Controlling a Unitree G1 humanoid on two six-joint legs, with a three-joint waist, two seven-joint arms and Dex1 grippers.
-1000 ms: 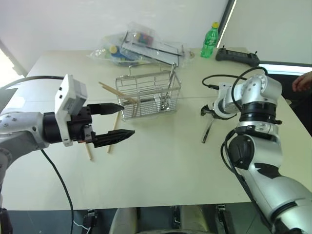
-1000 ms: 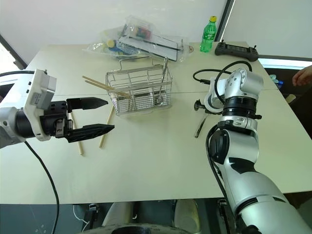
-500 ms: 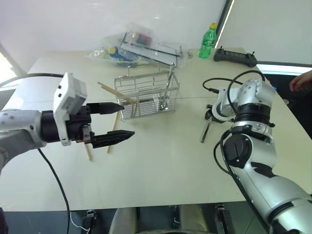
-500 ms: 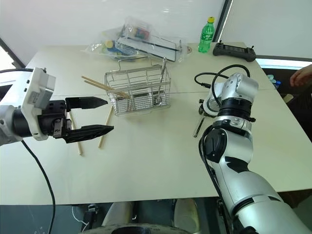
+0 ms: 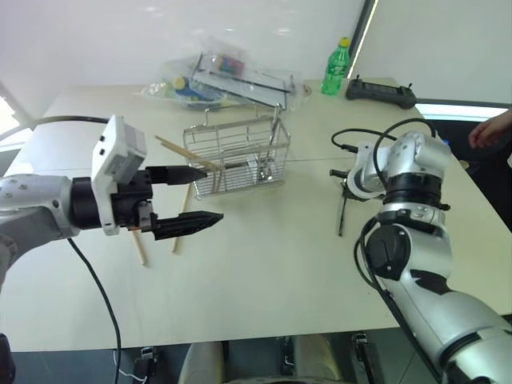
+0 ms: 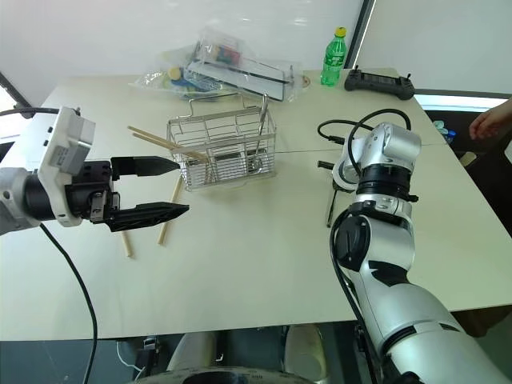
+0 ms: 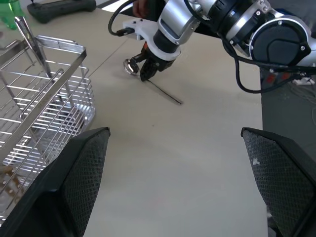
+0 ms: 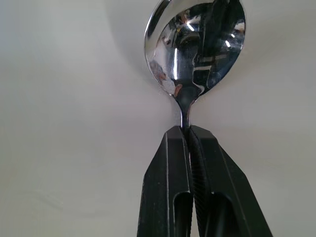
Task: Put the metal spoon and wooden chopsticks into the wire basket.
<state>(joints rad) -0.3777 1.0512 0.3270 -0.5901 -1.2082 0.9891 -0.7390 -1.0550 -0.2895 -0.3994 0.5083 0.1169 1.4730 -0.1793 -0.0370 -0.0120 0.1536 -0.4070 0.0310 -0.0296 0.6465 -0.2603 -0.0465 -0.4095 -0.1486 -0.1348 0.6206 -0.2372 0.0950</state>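
The metal spoon point(image 8: 195, 44) lies right of the table's middle, and my right gripper point(image 8: 190, 132) is shut on its neck just behind the shiny bowl. Its thin handle point(image 5: 342, 216) trails toward the table's front edge. The wire basket point(image 5: 236, 156) stands left of it at mid-table. Two of the wooden chopsticks point(image 5: 180, 150) lean in the basket and stick out to the left. Two more chopsticks point(image 5: 179, 230) lie on the table in front of its left end. My left gripper point(image 5: 213, 194) hovers open above them with nothing between its fingers.
A metal utensil point(image 5: 276, 136) stands upright in the basket's right end. A clear plastic bag of items point(image 5: 224, 76), a green bottle point(image 5: 336, 68) and a black controller point(image 5: 380, 92) sit along the far edge. A person's hand point(image 5: 488, 132) shows at the right edge.
My right gripper has shut on the spoon's neck, and the spoon's handle has swung a little straighter toward the front edge. The left gripper has stayed where it was, open.
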